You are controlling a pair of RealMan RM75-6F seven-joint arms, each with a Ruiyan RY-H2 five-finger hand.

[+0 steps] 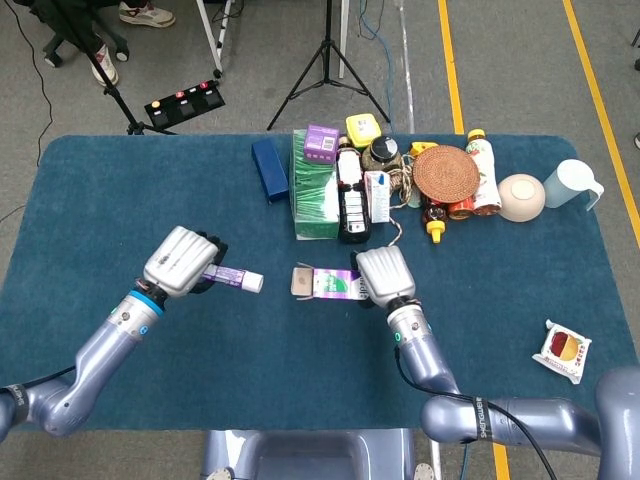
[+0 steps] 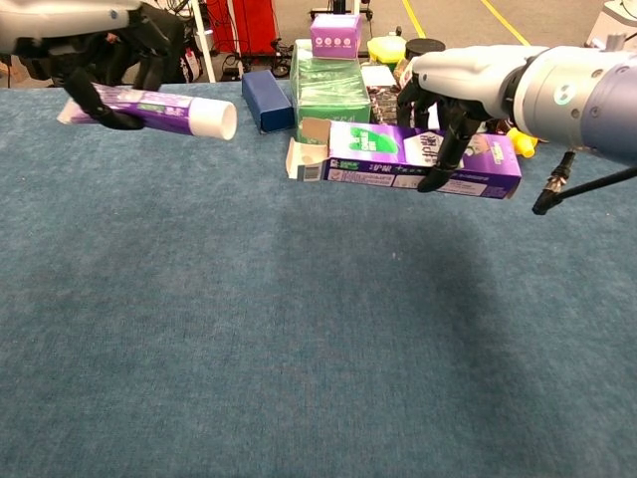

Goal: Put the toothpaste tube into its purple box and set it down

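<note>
My left hand [image 1: 182,262] [image 2: 100,45] grips a purple toothpaste tube [image 1: 232,278] [image 2: 159,110] in the air, its white cap pointing right. My right hand [image 1: 383,274] [image 2: 460,95] holds the purple box [image 1: 328,284] [image 2: 418,159] level above the table, its open flap end facing left toward the cap. A short gap separates the cap from the box mouth. Both are raised over the middle of the blue table [image 1: 200,350].
A cluster stands at the back: a green tea box [image 1: 314,195] [image 2: 331,118], a blue box [image 1: 269,168] [image 2: 264,98], bottles [image 1: 350,195], a woven lid [image 1: 446,172], a bowl [image 1: 521,197] and a pitcher [image 1: 578,185]. A snack packet [image 1: 562,350] lies at the right.
</note>
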